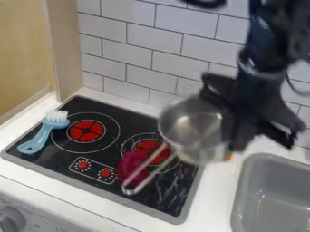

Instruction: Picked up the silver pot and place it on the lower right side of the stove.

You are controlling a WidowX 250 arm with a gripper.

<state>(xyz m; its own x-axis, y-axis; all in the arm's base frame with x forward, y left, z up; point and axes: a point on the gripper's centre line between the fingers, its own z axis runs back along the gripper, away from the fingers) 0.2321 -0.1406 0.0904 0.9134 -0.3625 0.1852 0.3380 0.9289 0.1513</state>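
Backdrop: glossy white rectangular wall tiles (121, 47), dark grout. Stove (130, 124): smooth black top, grey rim, red round burners. Sink (244, 195): grey, round-cornered basin, near right. Black gripper (229, 124): over the stove's far right edge, jaws clamped on the silver pot (191, 129) at its right side. Pot: raised, tilted, round metal wall; shiny bare metal inside; double-rod loop handle toward near left. Brush (43, 132): light-blue handle, white bristles, on stove, left. Magenta item (130, 166): partly behind pot handle, type unclear.
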